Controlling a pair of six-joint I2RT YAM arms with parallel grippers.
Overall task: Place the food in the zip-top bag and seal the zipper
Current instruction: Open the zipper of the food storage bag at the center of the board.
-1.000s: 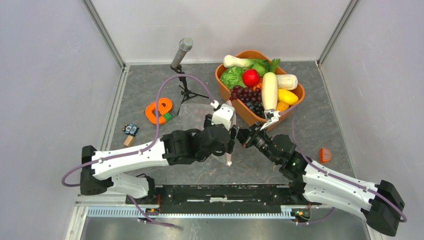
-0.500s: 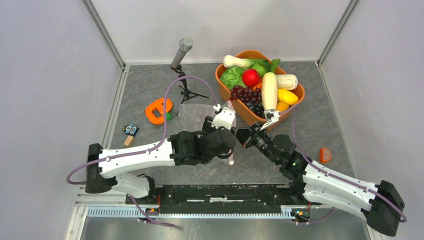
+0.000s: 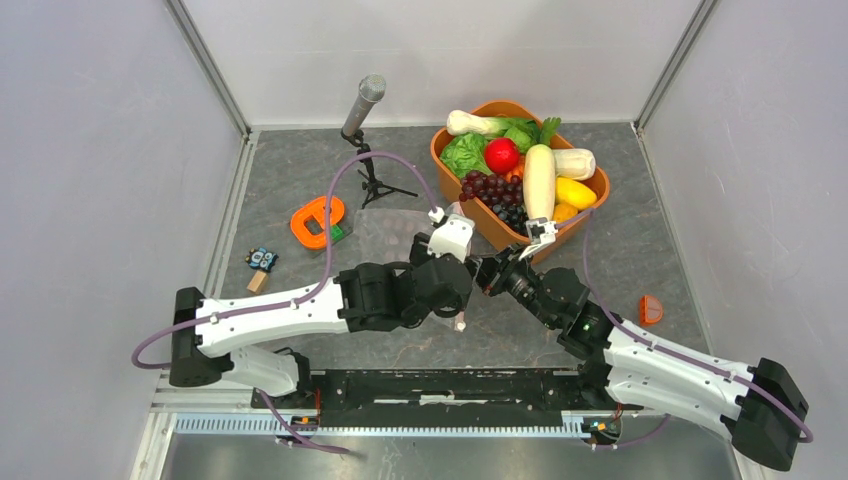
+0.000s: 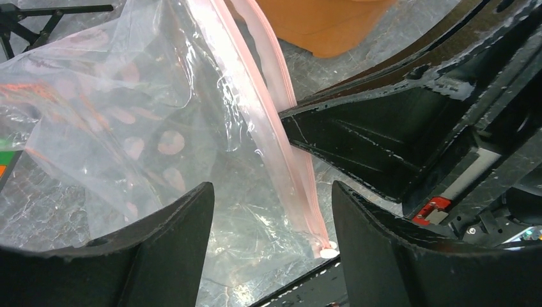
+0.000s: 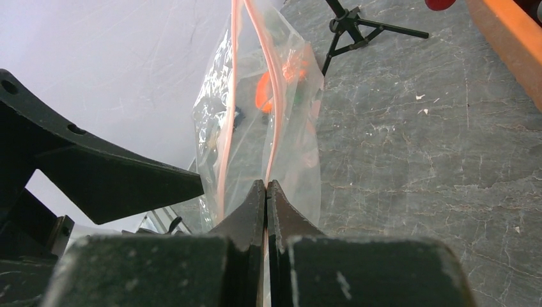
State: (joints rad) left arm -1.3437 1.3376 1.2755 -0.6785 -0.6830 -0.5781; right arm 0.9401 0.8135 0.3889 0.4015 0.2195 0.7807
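The clear zip-top bag (image 3: 392, 228) is held up off the table between the arms, and it also shows in the left wrist view (image 4: 128, 115). Its pinkish zipper (image 4: 287, 160) hangs with the mouth parted into two strips (image 5: 271, 83). My right gripper (image 5: 266, 187) is shut on one zipper strip; from above it sits at the centre (image 3: 487, 274). My left gripper (image 4: 271, 246) is open, its fingers (image 4: 169, 246) either side of the bag's lower end without touching it. The food, with purple grapes (image 3: 487, 186), a red piece (image 3: 501, 155) and a yellow piece (image 3: 576, 192), lies in the orange tub (image 3: 448, 135).
A microphone on a black tripod (image 3: 366, 108) stands behind the bag. An orange ring-shaped object (image 3: 318, 220) and a small block (image 3: 262, 261) lie at the left. A small orange piece (image 3: 650, 309) lies at the right. Grey walls close in on the left, right and back.
My left gripper has come down a little. The right gripper keeps its hold and has barely moved.
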